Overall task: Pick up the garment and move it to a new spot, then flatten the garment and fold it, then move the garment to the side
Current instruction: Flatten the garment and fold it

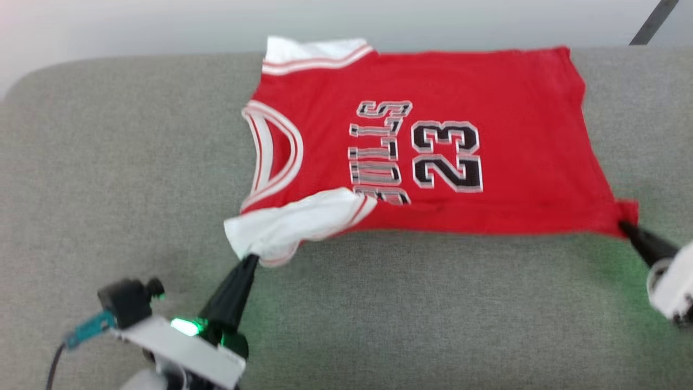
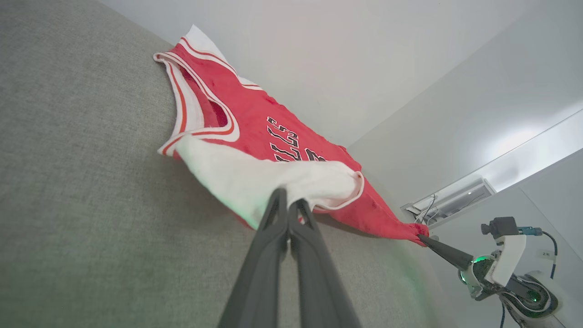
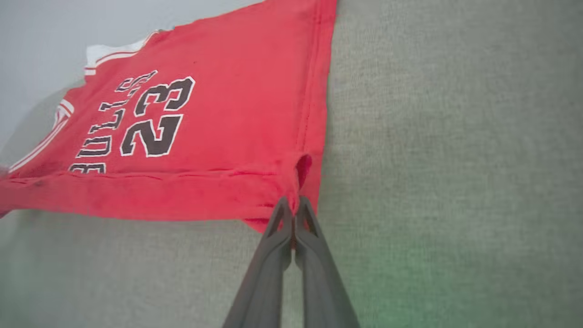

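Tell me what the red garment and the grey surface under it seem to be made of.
The garment: probably thin knit jersey cloth, matte; it bunches softly at the white sleeve and has a stitched hem. The grey surface: seemingly woven upholstery fabric, matte; a fine flecked weave shows, and its corner is rounded like padding.

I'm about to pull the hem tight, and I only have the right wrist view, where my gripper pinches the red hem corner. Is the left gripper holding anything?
Observer: Yes. The left gripper is shut on the edge of the near white sleeve of the garment.
Operator: Is that sleeve spread flat?
Observer: No. It is bunched, and its striped end lies folded over the red front, overlapping the letter B.
Operator: Is the body flat, at least?
Observer: Mostly. From the head view it lies spread on the grey surface, collar toward the robot's left.
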Controlling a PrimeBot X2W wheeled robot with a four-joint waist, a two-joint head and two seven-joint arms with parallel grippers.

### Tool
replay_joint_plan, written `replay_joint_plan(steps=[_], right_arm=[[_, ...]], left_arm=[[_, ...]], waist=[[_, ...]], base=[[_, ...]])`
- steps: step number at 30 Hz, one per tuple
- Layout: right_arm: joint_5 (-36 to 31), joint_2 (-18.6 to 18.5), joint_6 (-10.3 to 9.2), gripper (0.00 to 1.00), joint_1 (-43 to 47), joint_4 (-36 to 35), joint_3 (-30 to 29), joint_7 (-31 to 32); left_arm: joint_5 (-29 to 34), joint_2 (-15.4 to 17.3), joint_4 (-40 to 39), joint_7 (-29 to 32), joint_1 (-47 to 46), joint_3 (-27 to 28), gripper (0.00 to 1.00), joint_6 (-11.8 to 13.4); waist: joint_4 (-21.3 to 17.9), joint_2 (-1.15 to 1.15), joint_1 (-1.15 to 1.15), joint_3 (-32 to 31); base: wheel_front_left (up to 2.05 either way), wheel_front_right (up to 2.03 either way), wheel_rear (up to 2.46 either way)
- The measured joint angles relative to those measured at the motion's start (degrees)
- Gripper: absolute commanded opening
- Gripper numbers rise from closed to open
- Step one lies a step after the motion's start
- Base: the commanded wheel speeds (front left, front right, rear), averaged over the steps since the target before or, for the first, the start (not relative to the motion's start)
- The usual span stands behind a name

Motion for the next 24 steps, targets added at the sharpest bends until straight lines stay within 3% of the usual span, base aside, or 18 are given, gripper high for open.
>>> replay_joint_plan(steps=[5, 13, 18, 24], right_arm=[[0.44, 0.46, -0.01, 0.0, 12.54, -9.1, -5.83, 4.19], [-2.24, 6.04, -0.01, 0.0, 26.33, -22.5, -14.74, 10.04], [-4.3, 9.12, -0.01, 0.0, 25.5, -26.3, -17.67, 12.67], [-7.44, 9.99, -0.01, 0.0, 13.75, -22.71, -17.58, 14.46]], left_arm=[[4.35, 1.53, -6.23, 0.0, 8.01, 0.91, 0.0, 0.0], [6.84, 4.43, -15.99, 0.01, 19.07, 5.69, 0.0, 0.0], [7.23, 6.32, -17.82, 0.0, 17.0, 5.23, 0.0, 0.0], [5.35, 8.58, -15.79, 0.25, 5.42, 1.45, 0.0, 0.0]], waist=[[0.19, 0.0, 0.0, -1.56], [-0.04, 0.0, 0.0, -0.27], [-0.56, 0.0, 0.0, 0.91], [-1.62, 0.0, 0.0, 1.84]], base=[[0.0, 0.0, 0.0], [0.0, 0.0, 0.0], [0.0, 0.0, 0.0], [0.0, 0.0, 0.0]])
